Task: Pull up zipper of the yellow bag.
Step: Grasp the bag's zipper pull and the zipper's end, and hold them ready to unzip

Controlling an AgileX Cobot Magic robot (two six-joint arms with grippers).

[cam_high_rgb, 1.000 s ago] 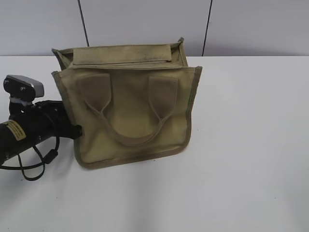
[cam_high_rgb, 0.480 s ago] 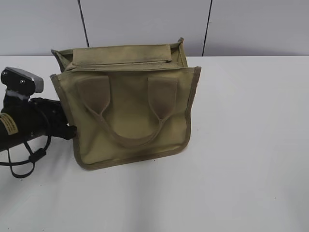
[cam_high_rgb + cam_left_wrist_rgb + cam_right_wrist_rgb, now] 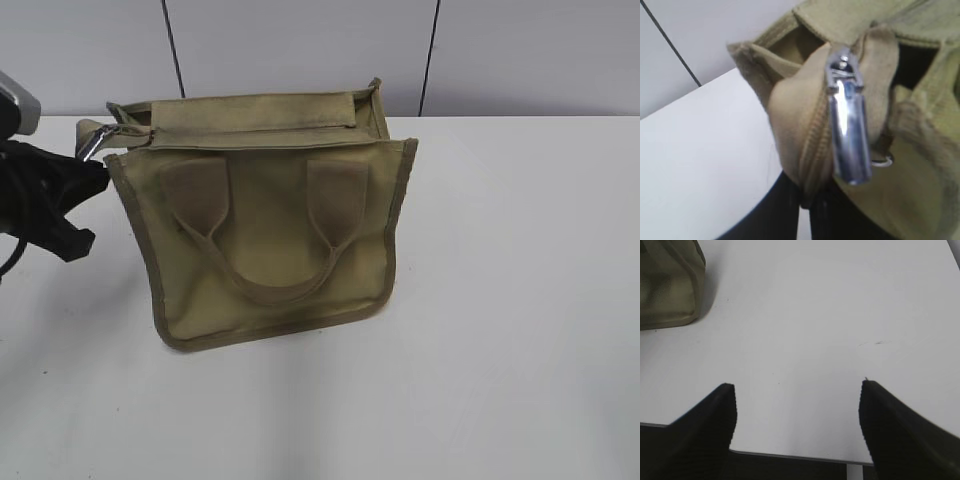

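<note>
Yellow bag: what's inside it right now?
Nothing identifiable. The left wrist view shows only dark gaps beside the zipper pull; the yellow bag hides its own interior in the exterior view.

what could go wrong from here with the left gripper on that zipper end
The left gripper seems to pinch only the fabric end of the zipper, below the silver pull tab, so a pull may slip off or miss the tab.

The right gripper hangs open over bare table, away from the yellow bag. With nothing bracing it, the bag could tip or drag left.

The fabric is bunched around the tab, so the slider might jam.
</note>
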